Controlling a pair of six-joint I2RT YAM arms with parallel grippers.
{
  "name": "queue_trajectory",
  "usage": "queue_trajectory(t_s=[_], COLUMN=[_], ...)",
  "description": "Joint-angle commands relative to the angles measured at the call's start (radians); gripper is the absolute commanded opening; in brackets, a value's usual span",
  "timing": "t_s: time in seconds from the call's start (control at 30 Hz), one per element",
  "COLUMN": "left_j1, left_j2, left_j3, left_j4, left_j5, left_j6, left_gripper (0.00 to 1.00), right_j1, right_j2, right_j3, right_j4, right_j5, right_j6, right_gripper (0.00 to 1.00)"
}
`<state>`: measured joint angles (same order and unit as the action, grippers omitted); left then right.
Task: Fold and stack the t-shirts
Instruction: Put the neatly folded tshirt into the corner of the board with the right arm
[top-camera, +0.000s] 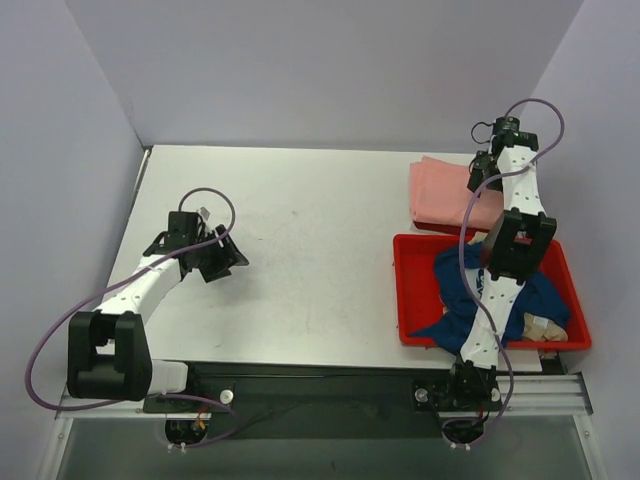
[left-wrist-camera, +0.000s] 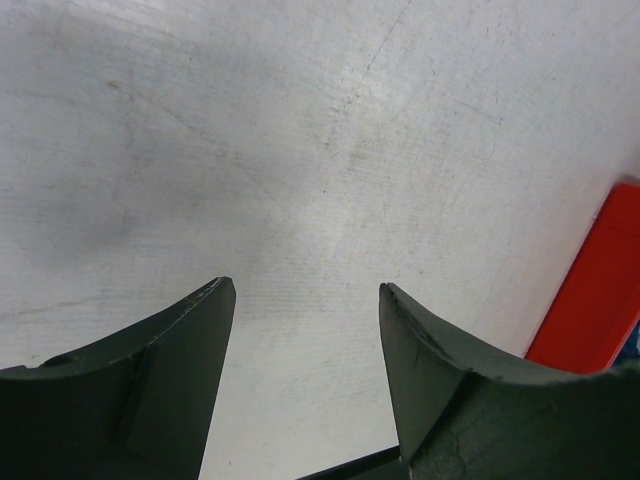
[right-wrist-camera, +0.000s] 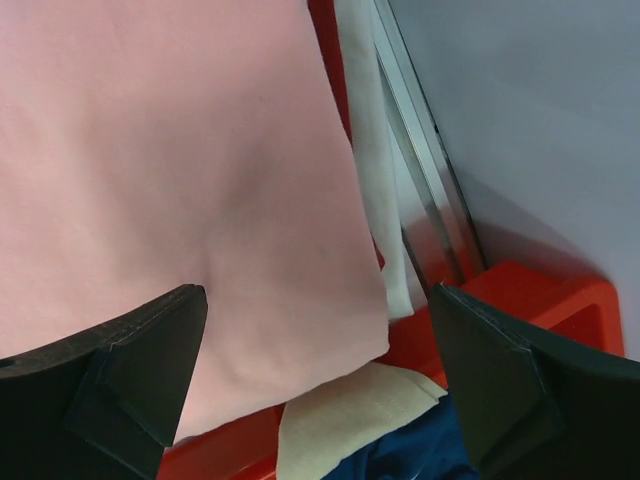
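One shirt looks finished: the pink shirt (top-camera: 440, 195) lies folded flat at the far right of the worktop (top-camera: 320, 260), just beyond the tub (top-camera: 425, 241). Along its edge, in the right wrist view, what I take to be the dark red shirt (right-wrist-camera: 321, 25) shows as a narrow strip from underneath, so the stack may already be two deep. How neatly that lower one is folded is hidden. The navy shirt (top-camera: 452, 285) is not folded: it sits crumpled in the tub, partly under the right arm, with a cream cloth (top-camera: 545, 325) beside it near the tub's near right corner. The right end effector (right-wrist-camera: 318, 300) hovers over the pink shirt's corner with its jaws spread wide and nothing between them, so it grips no cloth. The left end effector (left-wrist-camera: 305, 290) hangs over bare worktop on the left, well apart from all the shirts, jaws parted and empty. By my reckoning the task is about two thirds done if the red one is indeed below, less if not. What is left is to lift the navy shirt out of the tub, spread it on the middle of the worktop, fold it, and set it on top of the pink shirt. Whether the cream cloth is part of the job I cannot tell.
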<state>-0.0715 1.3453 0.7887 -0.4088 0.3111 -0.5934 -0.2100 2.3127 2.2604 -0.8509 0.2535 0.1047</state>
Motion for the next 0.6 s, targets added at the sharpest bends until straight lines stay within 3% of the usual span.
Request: queue_trajectory(t_s=[0.0, 0.2, 0.57], left_j1=[-0.005, -0.008, -0.034], left_j2=[-0.051, -0.092, -0.149], left_j3=[0.052, 0.063, 0.093], left_j4=[-0.001, -0.007, -0.012], left_j5=[-0.050, -0.121, -0.220], left_j6=[0.007, 0.010, 0.044], left_gripper=[0.70, 0.70, 0.71], right_j1=[0.007, 0.066, 0.355], right_j2=[-0.145, -0.355, -0.705], right_j3=[-0.065, -0.313, -0.797], right_j4=[0.051, 0.200, 0.401], right_j5=[0.070, 0.023, -0.183], right_j6=[0.015, 0.019, 0.099], right_gripper=[1.00, 1.00, 1.00])
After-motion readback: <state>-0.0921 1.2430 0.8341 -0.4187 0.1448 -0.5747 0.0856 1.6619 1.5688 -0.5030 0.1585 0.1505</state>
